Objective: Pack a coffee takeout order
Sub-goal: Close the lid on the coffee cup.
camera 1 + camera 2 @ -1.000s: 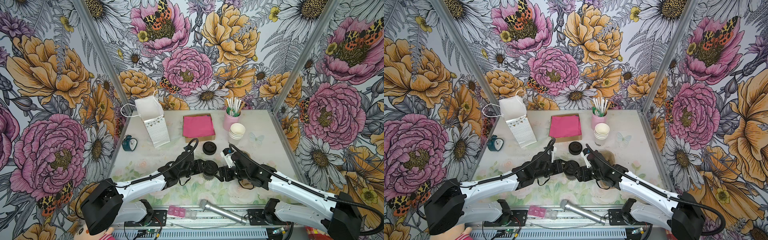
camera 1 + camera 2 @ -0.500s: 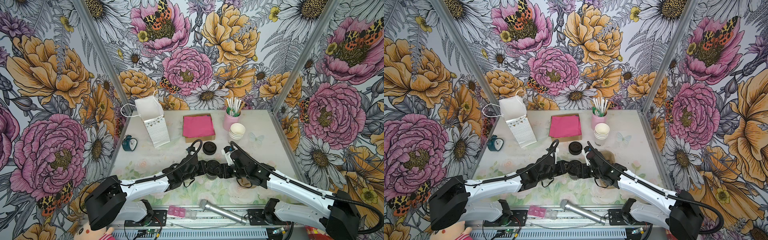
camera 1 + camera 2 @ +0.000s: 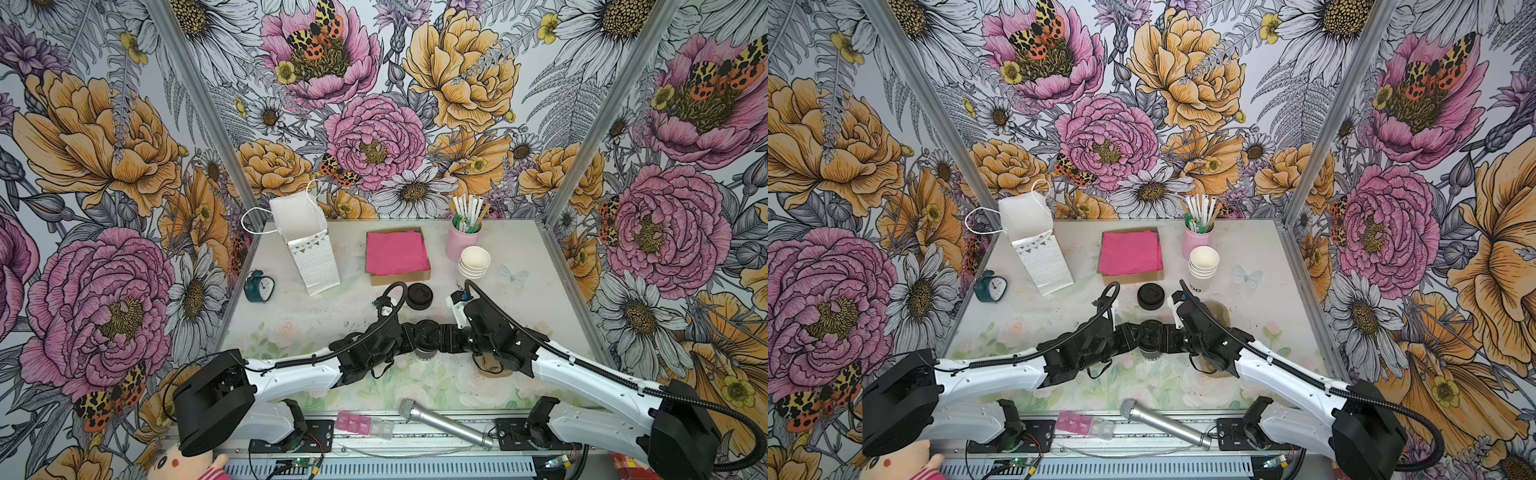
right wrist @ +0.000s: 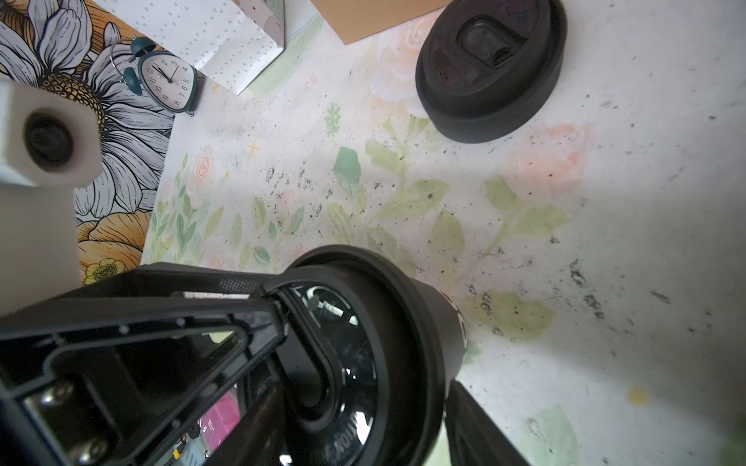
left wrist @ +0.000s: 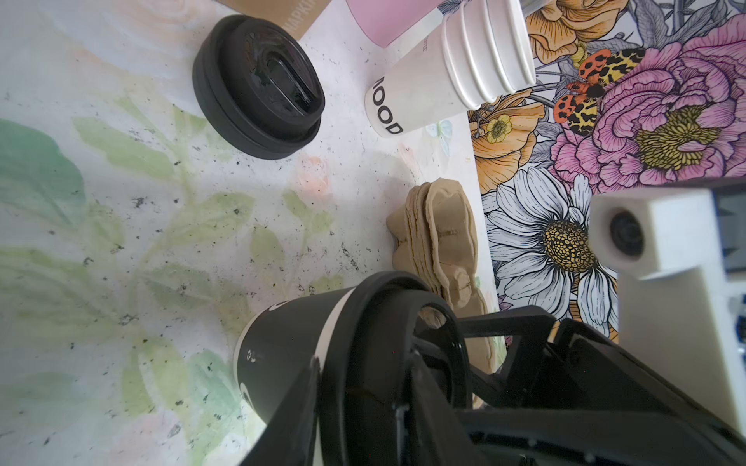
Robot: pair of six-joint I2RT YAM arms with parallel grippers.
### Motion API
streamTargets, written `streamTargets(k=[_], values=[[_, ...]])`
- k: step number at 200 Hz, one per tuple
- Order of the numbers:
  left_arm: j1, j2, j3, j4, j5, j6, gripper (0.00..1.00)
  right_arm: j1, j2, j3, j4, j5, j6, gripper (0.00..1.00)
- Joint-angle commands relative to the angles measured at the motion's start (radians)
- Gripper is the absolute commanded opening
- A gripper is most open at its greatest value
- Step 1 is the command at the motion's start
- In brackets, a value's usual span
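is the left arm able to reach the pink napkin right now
Probably, once it leaves the cup: the left gripper is at its lid, and only low spare lids stand near the way to the napkin.

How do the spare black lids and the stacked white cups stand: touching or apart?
Apart. The left wrist view shows bare table between the spare black lids and the stacked white cups.

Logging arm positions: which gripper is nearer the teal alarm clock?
Left. The left gripper is at the lidded cup on the teal alarm clock's side; the right gripper is at that cup's opposite side, farther off.
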Motion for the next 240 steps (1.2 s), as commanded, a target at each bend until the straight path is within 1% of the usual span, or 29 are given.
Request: streamTargets(k=[1,45,70,81,88,102,120,141,171,192,223,240], values=[[-0.048,0.075,-0.08,-0.17,0.045,-0.047,0.35,-0.014,0.037,-0.083,-0.14,0.085,0.014,0.63],[-0.072,0.081,-0.119,-0.152,0.033,-0.083,0.34,-0.014,0.054,-0.13,-0.117,0.081,0.025,0.62],[-0.079,0.073,-0.122,-0.152,0.038,-0.086,0.35,-0.014,0.044,-0.121,-0.106,0.066,0.014,0.62],[-0.079,0.055,-0.118,-0.15,0.04,-0.077,0.36,-0.016,0.044,-0.109,-0.105,0.055,-0.004,0.6],[-0.078,0.038,-0.113,-0.15,0.038,-0.067,0.38,-0.019,0.049,-0.103,-0.106,0.045,-0.019,0.6],[-0.072,0.0,-0.1,-0.154,0.037,-0.045,0.47,-0.033,0.067,-0.09,-0.106,0.017,-0.045,0.59],[-0.055,-0.051,-0.077,-0.179,0.045,-0.011,0.56,-0.049,0.096,-0.08,-0.108,-0.017,-0.083,0.58],[-0.038,-0.111,-0.053,-0.227,0.05,0.03,0.62,-0.066,0.131,-0.055,-0.108,-0.044,-0.133,0.57],[0.007,-0.222,-0.045,-0.266,0.061,0.087,0.66,-0.069,0.201,0.012,-0.108,-0.103,-0.24,0.55],[0.056,-0.311,-0.039,-0.308,0.075,0.121,0.69,-0.069,0.25,0.049,-0.109,-0.133,-0.309,0.55],[0.138,-0.404,-0.035,-0.368,0.134,0.169,0.72,-0.069,0.31,0.111,-0.11,-0.151,-0.411,0.55],[0.195,-0.432,-0.035,-0.391,0.181,0.191,0.73,-0.068,0.352,0.155,-0.11,-0.203,-0.477,0.55]])
